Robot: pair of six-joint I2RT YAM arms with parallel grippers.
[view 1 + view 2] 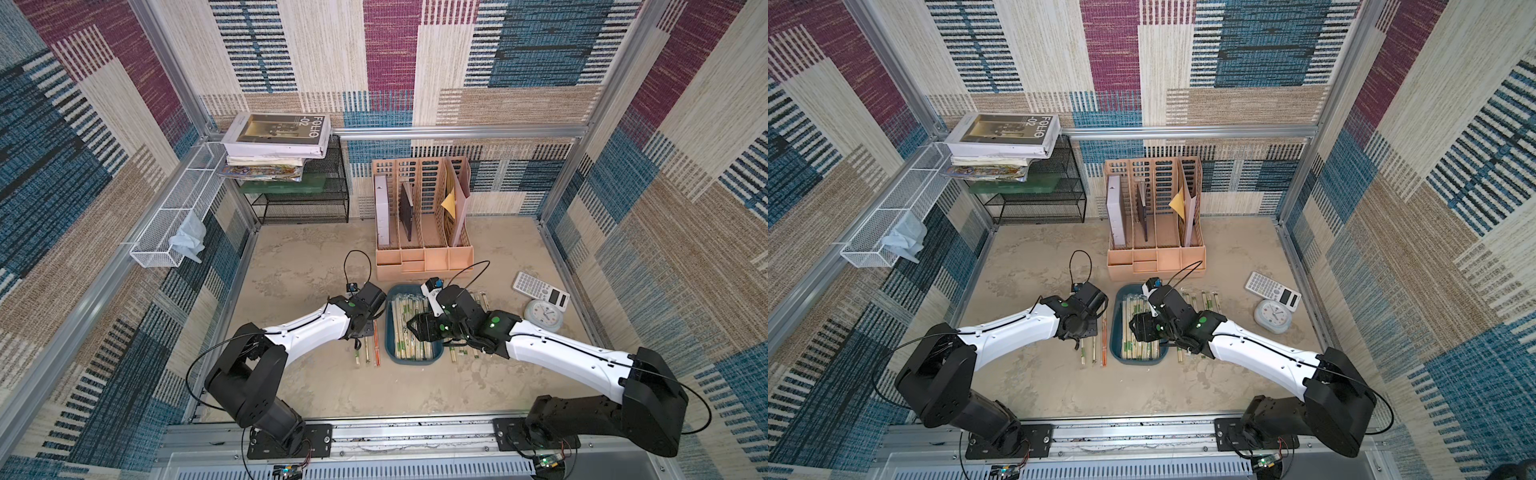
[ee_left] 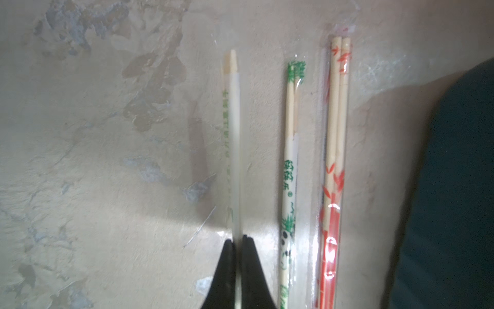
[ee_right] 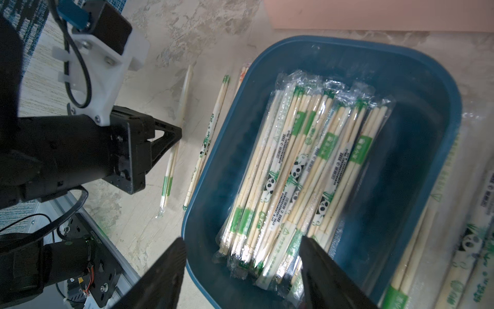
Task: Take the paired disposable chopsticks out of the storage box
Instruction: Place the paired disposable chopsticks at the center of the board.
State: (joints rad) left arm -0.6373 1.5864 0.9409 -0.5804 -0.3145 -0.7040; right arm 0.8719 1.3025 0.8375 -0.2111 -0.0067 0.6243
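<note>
Left gripper [image 2: 238, 242]: jaws closed on one wrapped pair [image 2: 232, 133], at table [image 2: 107, 187] level, frame centre. Alongside, toward frame right: green-print pair [image 2: 290, 160], red-print pair [image 2: 334, 160]. Right gripper [image 3: 242, 240]: jaws apart, empty, poised over near end of paired disposable chopsticks [image 3: 307, 160] stacked in storage box [image 3: 441, 88], frame centre. Judged progress: several pairs outside box on both sides; bulk of stack left inside

Lit softly and evenly from above in both top views, with only faint shadows on the table [image 1: 316, 386]. Bends straight lines toward the edges (wide lens). Goes dim and smeared in the left wrist view, storage box [image 2: 454, 187] near-black at 3 o'clock. Looks sharper in the right wrist view, glare on paired disposable chopsticks [image 3: 294, 166] toward 6 o'clock.
</note>
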